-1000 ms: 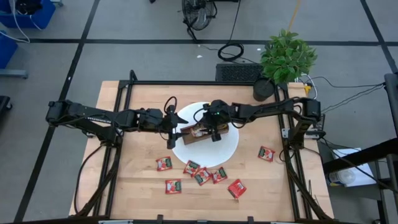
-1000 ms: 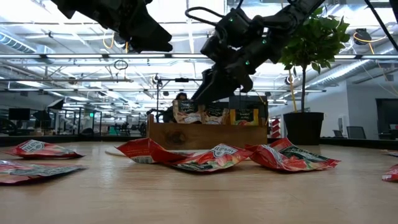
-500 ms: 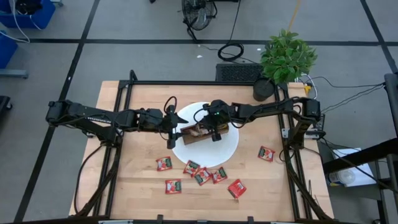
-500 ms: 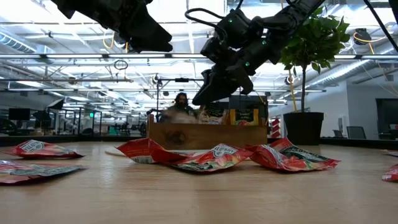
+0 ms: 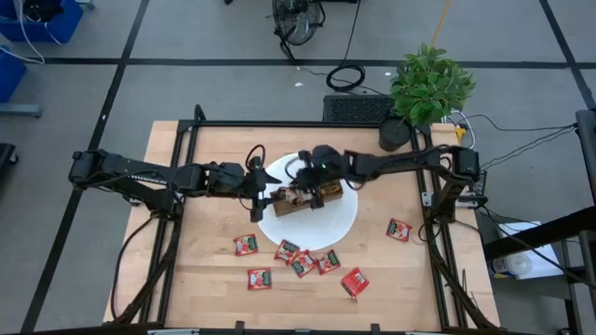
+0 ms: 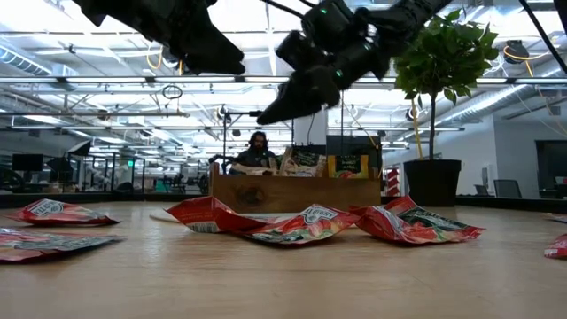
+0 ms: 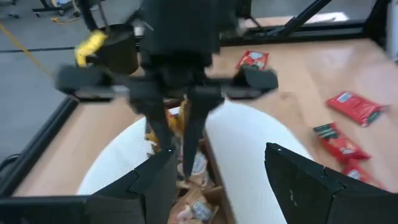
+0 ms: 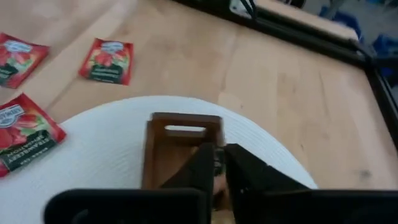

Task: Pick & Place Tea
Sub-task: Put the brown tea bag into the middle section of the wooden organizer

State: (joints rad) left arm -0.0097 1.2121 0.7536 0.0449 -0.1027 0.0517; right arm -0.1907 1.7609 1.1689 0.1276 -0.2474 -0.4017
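Dark right hand (image 6: 266, 115) has risen.

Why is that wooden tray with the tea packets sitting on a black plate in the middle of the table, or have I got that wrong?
One detail is off: the plate is white, not black. The high view shows the wooden tray resting on that round white plate in the middle of the table, with tea packets standing in it, as you said.

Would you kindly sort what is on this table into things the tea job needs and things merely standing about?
Job:
- red square tea sachets loose on the wooden table
- brown wooden tray on the round white plate
- right gripper, shut, above the tray

Standing about:
- green potted plant
- left gripper, waiting beside the tray
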